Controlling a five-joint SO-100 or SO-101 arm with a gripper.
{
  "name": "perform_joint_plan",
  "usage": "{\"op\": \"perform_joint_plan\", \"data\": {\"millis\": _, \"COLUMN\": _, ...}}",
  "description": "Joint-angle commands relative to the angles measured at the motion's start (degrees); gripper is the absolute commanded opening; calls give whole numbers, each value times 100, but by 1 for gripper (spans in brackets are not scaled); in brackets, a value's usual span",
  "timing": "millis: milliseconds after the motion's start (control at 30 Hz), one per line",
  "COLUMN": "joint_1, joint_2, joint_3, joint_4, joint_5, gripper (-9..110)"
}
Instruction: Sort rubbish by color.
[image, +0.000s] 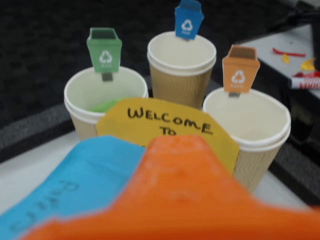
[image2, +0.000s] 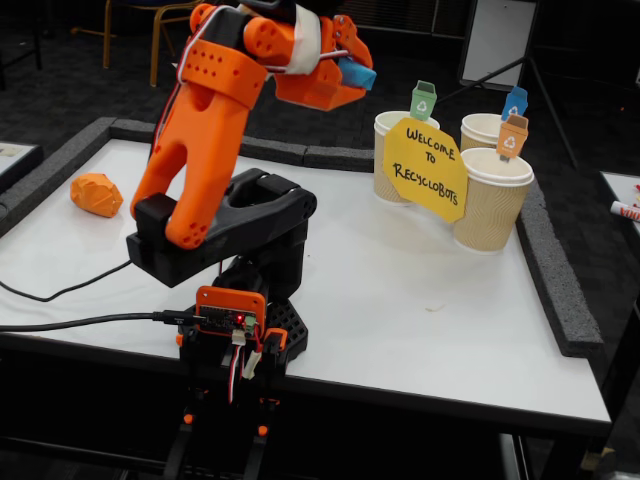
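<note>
My gripper (image2: 352, 68) is raised high above the table and shut on the light blue lump (image2: 360, 76). It hangs left of the cups in the fixed view. In the wrist view the blue lump (image: 85, 182) fills the lower left beside the orange finger (image: 185, 190). The orange lump (image2: 97, 194) lies on the table at the far left. The green lump (image: 105, 106) lies inside the green-tagged cup (image: 82, 92). The blue-tagged cup (image: 181, 67) and the orange-tagged cup (image: 252, 125) look empty.
A yellow "Welcome to Recyclobots" sign (image2: 427, 168) stands in front of the three cups. A dark foam border (image2: 555, 280) rims the white table. Cables (image2: 60, 290) run off the left edge. A marker (image2: 625, 210) lies on a side table at the right.
</note>
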Motion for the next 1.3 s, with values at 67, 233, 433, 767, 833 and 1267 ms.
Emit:
{"op": "perform_joint_plan", "data": {"millis": 67, "joint_1": 167, "joint_2": -598, "joint_3": -993, "joint_4": -44, "joint_5": 9, "gripper": 1}}
{"op": "perform_joint_plan", "data": {"millis": 233, "joint_1": 185, "joint_2": -1617, "joint_3": -1907, "joint_4": 149, "joint_5": 9, "gripper": 1}}
{"op": "perform_joint_plan", "data": {"millis": 433, "joint_1": 193, "joint_2": -2391, "joint_3": -2443, "joint_4": 158, "joint_5": 9, "gripper": 1}}
{"op": "perform_joint_plan", "data": {"millis": 767, "joint_1": 343, "joint_2": -4210, "joint_3": -3322, "joint_4": -466, "joint_5": 9, "gripper": 1}}
{"op": "perform_joint_plan", "data": {"millis": 833, "joint_1": 352, "joint_2": -4693, "joint_3": -3700, "joint_4": -554, "joint_5": 9, "gripper": 1}}
{"op": "perform_joint_plan", "data": {"millis": 1267, "joint_1": 510, "joint_2": -7805, "joint_3": -6135, "joint_4": -905, "joint_5": -18, "gripper": 2}}
